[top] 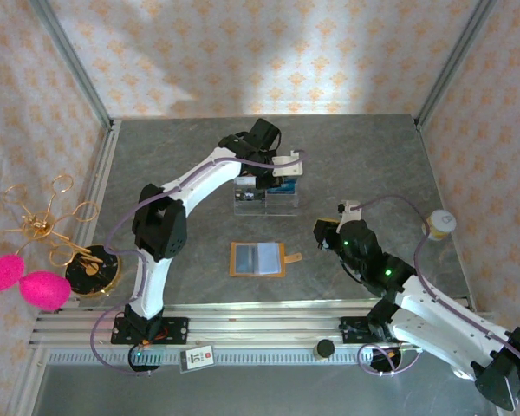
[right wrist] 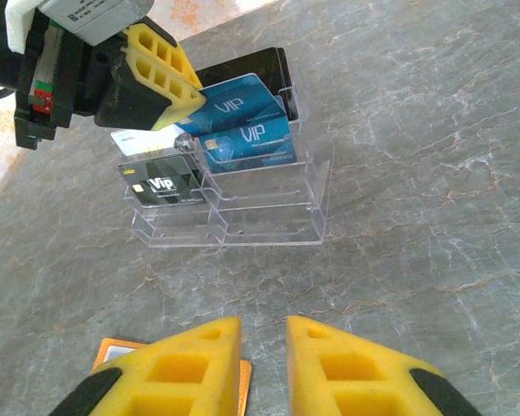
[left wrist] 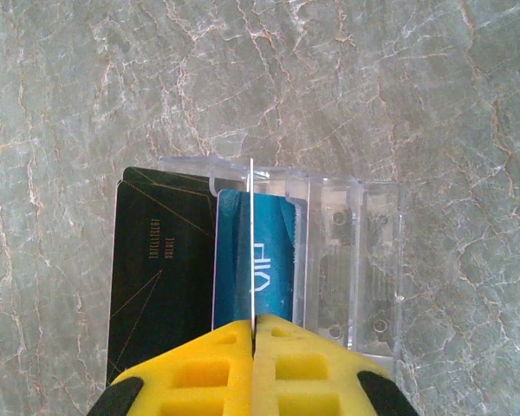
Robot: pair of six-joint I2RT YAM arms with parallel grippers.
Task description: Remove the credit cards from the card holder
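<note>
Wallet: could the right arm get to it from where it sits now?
Probably yes: the wallet lies open, uncovered, just left of the right gripper, whose jaws are open. Nothing stands between them.

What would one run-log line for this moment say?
left gripper: shut on blue card at clear stand | right gripper: open, holding nothing | card holder: lies open, ungripped

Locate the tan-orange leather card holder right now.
In the top external view, the tan-orange leather card holder lies flat mid-table, on the near side of the clear acrylic tiered stand and left of the right gripper.
</note>
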